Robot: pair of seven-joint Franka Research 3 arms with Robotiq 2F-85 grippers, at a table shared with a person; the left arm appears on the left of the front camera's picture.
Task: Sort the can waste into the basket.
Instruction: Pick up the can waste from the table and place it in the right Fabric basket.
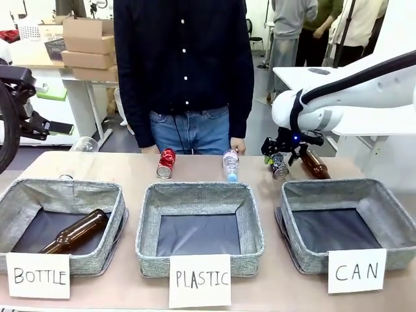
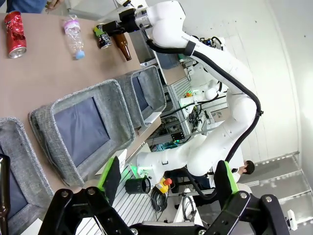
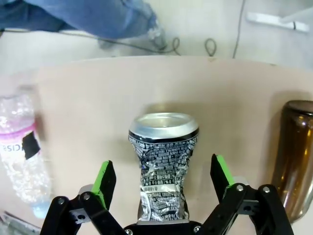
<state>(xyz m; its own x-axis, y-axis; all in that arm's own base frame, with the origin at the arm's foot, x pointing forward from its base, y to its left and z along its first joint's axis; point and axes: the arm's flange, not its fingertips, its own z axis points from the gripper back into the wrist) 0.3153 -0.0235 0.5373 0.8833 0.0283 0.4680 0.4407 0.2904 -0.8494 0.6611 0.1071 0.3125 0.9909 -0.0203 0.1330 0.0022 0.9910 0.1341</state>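
Can [image 3: 164, 161] lying between wide-open right gripper [image 3: 163, 171] fingers, long axis along them, rim away; left gripper [image 2: 168, 171] wide, far off.

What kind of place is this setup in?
Probably a robotics lab or test workshop, not a real recycling site. A handwritten CAN card fronts a grey basket, cardboard boxes are stacked on a bench behind, and what looks like an emergency-stop button sits among cables.
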